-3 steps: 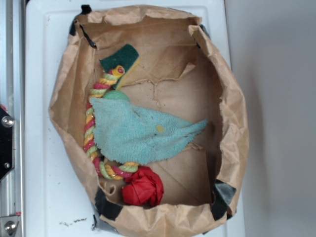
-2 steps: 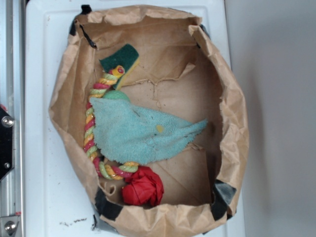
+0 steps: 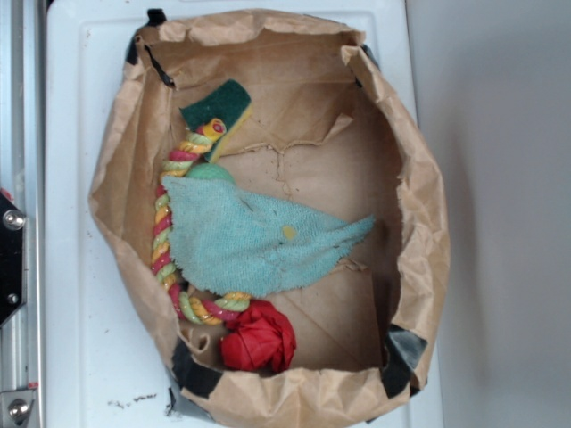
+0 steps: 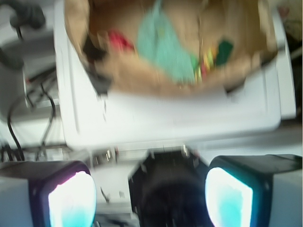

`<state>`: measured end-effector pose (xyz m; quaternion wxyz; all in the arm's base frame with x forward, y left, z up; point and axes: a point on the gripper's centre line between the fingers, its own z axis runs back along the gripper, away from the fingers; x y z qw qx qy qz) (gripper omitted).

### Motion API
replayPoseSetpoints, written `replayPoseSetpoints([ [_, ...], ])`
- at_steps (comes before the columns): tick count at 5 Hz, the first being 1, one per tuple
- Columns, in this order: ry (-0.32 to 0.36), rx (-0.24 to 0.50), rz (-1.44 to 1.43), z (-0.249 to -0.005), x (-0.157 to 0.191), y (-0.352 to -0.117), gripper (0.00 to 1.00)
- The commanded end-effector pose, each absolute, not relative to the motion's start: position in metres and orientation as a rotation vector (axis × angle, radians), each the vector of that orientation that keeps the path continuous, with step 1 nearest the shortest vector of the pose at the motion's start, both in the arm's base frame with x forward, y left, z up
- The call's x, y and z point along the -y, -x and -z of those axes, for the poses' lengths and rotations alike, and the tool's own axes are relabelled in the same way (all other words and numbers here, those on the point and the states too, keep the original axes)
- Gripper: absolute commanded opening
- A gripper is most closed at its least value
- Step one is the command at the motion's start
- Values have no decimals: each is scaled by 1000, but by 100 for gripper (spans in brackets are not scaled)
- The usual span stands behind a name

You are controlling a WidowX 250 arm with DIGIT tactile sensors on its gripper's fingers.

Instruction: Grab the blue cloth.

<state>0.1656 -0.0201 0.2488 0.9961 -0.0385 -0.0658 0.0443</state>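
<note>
**Gripper wide apart, outside the bag; blue cloth flat on the bag floor**

Gripper (image 4: 150, 194) shows only in the blurred wrist view, its two pale fingertips (image 4: 71, 201) standing far apart at the bottom corners with nothing between them. It sits off the near side of the white tray, outside the bag, with the cloth far up in that view.

The blue cloth (image 3: 254, 241) lies spread flat on the floor of the brown paper bag (image 3: 419, 214), in the left-centre part. Its frayed lower edge runs ragged from the left side toward the right, and one pointed corner (image 3: 366, 223) reaches out to the right over bare paper. A small yellowish spot (image 3: 288, 233) marks its middle. The upper edge and the pointed corner are free, with open bag floor above and to the right of them.

Along the cloth's left edge runs a rope toy (image 3: 163, 241) of red, yellow and green strands, touching it and curling under its lower left corner. A green ball (image 3: 210, 172) peeks out at the cloth's top left edge. Just beyond, a dark green sponge (image 3: 217, 105) rests near the rope's upper end. A red fabric ball (image 3: 259, 337) sits just below the cloth's lower edge, beside the rope.

The bag's rolled walls ring everything, taped black at the corners (image 3: 194, 370). It stands on a white tray (image 3: 71, 223).
</note>
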Motion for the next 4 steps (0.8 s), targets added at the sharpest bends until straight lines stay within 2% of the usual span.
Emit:
replayPoseSetpoints([
  [1, 16, 148, -140, -220, 6, -248, 100],
  [2, -22, 97, -73, -168, -15, -259, 100],
  [3, -19, 13, -81, -119, -35, -259, 100],
  [4, 43, -3, -113, -92, -39, -268, 100],
])
